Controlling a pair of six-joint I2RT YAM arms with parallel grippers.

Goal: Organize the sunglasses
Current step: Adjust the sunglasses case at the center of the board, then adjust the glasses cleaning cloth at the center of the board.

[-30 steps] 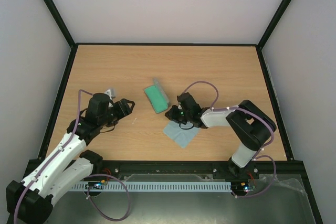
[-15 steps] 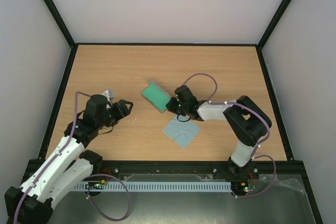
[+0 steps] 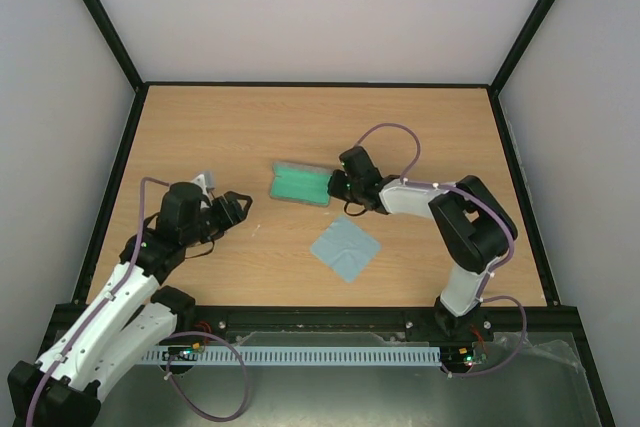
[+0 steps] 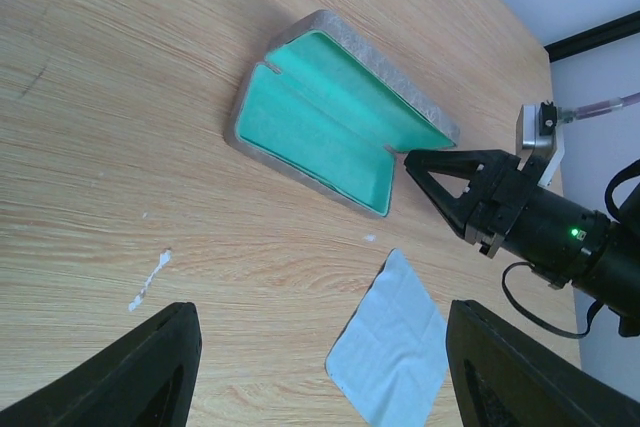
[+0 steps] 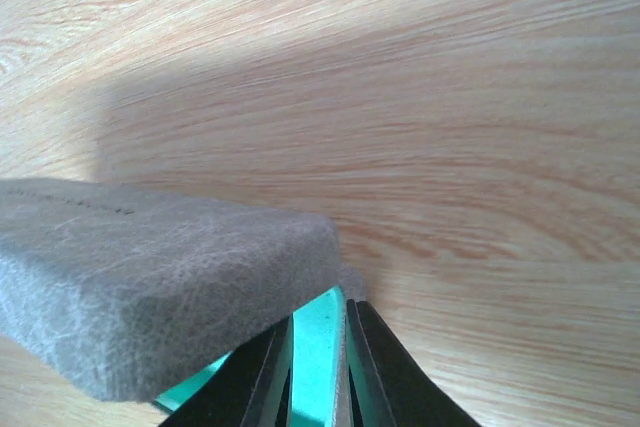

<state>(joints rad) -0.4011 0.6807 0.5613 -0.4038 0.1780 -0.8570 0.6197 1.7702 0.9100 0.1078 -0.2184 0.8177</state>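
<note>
Sunglasses unlocated: we find no black frame in any of the three views, and the green lining of the open grey case (image 4: 320,112) lies bare in the left wrist view.

Right gripper (image 3: 334,187) pinches the right-hand end of the grey case. The right wrist view shows a strip of green lining between the two nearly closed fingers.

Left gripper (image 3: 238,205) is spread wide with nothing between its fingers. It sits left of centre in the top view, well apart from the grey case.

The long axis of the grey case runs roughly left-right at frame centre in the top view. A blue-grey cloth (image 3: 345,250) lies flat below it, near but not touching.

Judgement: the right arm is nearer the grey case. We cannot tell which arm is nearer the sunglasses, so the next move needs them found first. Bare table (image 3: 250,127) above and to the left of the grey case gives room, and the table edges are well off.
</note>
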